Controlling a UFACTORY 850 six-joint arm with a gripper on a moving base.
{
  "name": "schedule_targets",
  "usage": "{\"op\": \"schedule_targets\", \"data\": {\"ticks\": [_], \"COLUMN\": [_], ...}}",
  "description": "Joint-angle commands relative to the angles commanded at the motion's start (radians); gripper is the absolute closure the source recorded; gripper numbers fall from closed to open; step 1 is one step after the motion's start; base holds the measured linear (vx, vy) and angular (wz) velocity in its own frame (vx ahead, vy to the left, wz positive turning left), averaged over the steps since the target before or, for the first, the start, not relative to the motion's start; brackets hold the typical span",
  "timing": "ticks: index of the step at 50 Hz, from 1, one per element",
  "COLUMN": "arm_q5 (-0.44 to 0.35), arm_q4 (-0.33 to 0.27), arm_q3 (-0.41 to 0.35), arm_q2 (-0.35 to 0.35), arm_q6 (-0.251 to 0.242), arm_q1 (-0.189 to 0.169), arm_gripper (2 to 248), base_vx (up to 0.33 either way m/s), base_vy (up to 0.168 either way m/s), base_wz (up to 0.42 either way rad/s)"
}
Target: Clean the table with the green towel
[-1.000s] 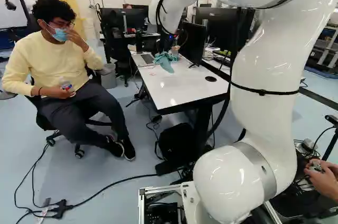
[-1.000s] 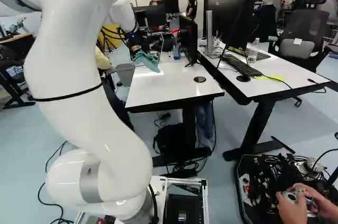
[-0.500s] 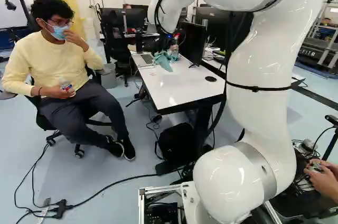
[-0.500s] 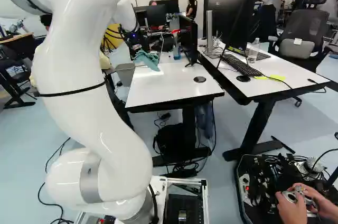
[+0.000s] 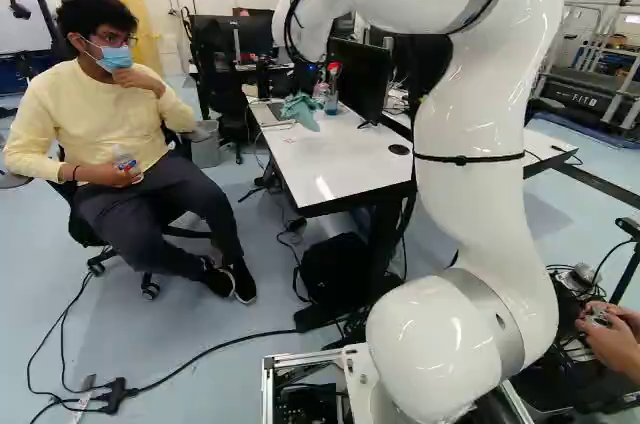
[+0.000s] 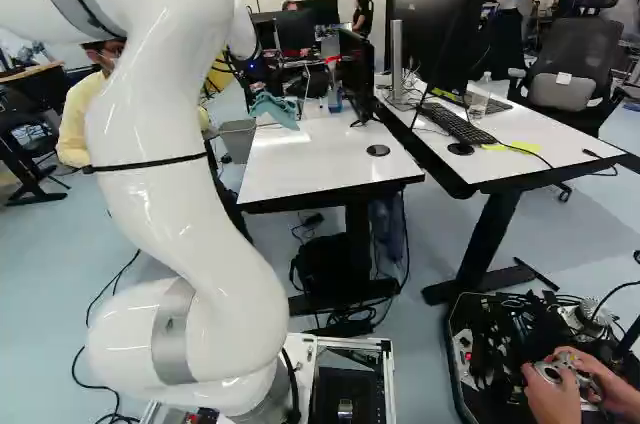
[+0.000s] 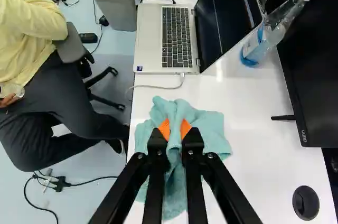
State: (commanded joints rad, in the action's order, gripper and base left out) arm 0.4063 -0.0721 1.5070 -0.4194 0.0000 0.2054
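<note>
1. Bin (image 5: pixel 205 149): on the floor, left of the table in the left base view.
2. Laptop (image 7: pixel 150 39): open on the table's far part, along its left edge, with a pale cable (image 7: pixel 158 86) plugged into its side, between it and the towel.
3. Towel (image 7: pixel 208 129): over the table, near the laptop, gathered into a fold at the fingers and spread out around them. I cannot tell how much of its underside touches the table.
4. Gripper (image 6: pixel 262 84): holding the towel, a fold pinched between its two orange pads (image 7: pixel 165 129).
5. Table (image 5: pixel 325 164): white top, dark edge, reaching towards the base.
6. Bottle (image 7: pixel 280 23): upright on the table, with a red top and blue at its bottom, between laptop and monitor.
7. Monitor (image 5: pixel 360 79): on the table, right of the towel in both base views.
8. Black disc (image 5: pixel 399 149): in the tabletop, nearer the base than the monitor.
9. Arm (image 5: pixel 470 134): rises from its joint, bends over and reaches forward to the towel.
10. Keyboard (image 6: pixel 457 124): on another table (image 6: pixel 540 156), at the right base view's right.
</note>
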Motion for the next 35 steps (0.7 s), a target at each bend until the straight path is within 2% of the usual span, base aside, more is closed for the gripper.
{"op": "schedule_targets", "data": {"ticks": [19, 35], "arm_q5": [-0.003, -0.013], "arm_q4": [0.0, 0.0], "arm_q3": [0.078, 0.089], "arm_q2": [-0.064, -0.099], "arm_q6": [0.0, 0.0], "arm_q1": [0.02, 0.028], "arm_gripper": [209, 209], "base_vx": [0.0, 0.0], "base_vy": [0.0, 0.0], "base_wz": [0.0, 0.0]}}
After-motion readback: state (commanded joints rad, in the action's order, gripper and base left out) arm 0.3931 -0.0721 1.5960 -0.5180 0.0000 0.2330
